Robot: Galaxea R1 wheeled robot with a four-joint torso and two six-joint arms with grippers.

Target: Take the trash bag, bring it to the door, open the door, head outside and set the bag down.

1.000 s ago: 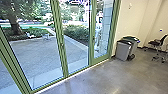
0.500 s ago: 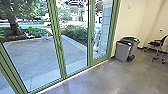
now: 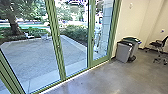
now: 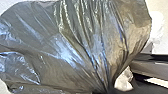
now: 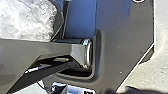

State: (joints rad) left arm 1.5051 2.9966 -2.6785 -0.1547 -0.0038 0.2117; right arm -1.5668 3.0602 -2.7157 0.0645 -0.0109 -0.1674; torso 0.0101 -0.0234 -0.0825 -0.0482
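Head view: green-framed glass doors [image 3: 57,47] run from the near left to the middle of the scene and look shut. Beyond the glass lies a paved yard [image 3: 32,55], with a tree trunk [image 3: 13,22] at the far left and bushes [image 3: 77,31] on the far side. Through the right-hand pane shows a pale shape [image 3: 97,37], too blurred to name. Indoors, just right of the doors, a grey bin [image 3: 124,52] with a dark top stands upright beside a green-lidded bin [image 3: 132,39], both near the cream wall [image 3: 140,15]. Farther right is a dark wheeled chair [image 3: 158,44]. The smooth floor [image 3: 100,80] reaches toward the robot.

Left wrist view: the trash bag [image 4: 75,37], dark and shiny, is close to the camera, its long folds drawn into a tight neck. By that neck is something white and crumpled [image 4: 123,80]. Whether the left end effector is clamped on the bag cannot be told.

Right wrist view: crumpled whitish material [image 5: 25,20] with a dark edge lies next to the robot's own jointed bar [image 5: 57,50] and dark plate [image 5: 120,45]. How the right end effector stands cannot be told.
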